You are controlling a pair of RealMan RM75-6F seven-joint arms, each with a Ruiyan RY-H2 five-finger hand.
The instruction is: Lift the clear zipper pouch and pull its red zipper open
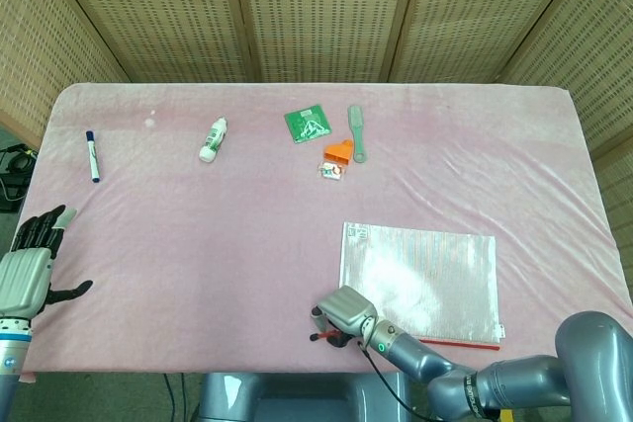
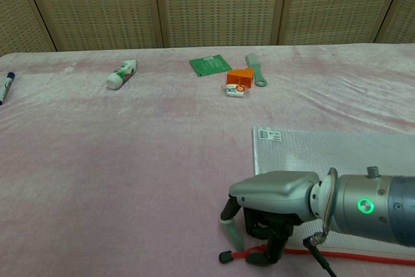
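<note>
Pink cloth table (image 1: 198, 244) before woven screens. Right hand (image 2: 275, 215) curled down over the red zipper (image 2: 272, 251), fingertips (image 2: 231, 233) at the pull, apparently pinching it. Clear zipper pouch (image 1: 420, 279) flat just beside, to the right. Left hand (image 1: 28, 269) well apart, fingers spread, holding nothing.

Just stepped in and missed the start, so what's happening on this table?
The robot's right hand is down at the near left corner of the clear zipper pouch, its fingertips around the red zipper end. Whether it has the pull pinched cannot be told. The pouch lies flat on the pink cloth, not lifted. The left hand is open at the table's far left edge, holding nothing. A marker, a small bottle, a green board and a comb sit untouched farther back.
</note>
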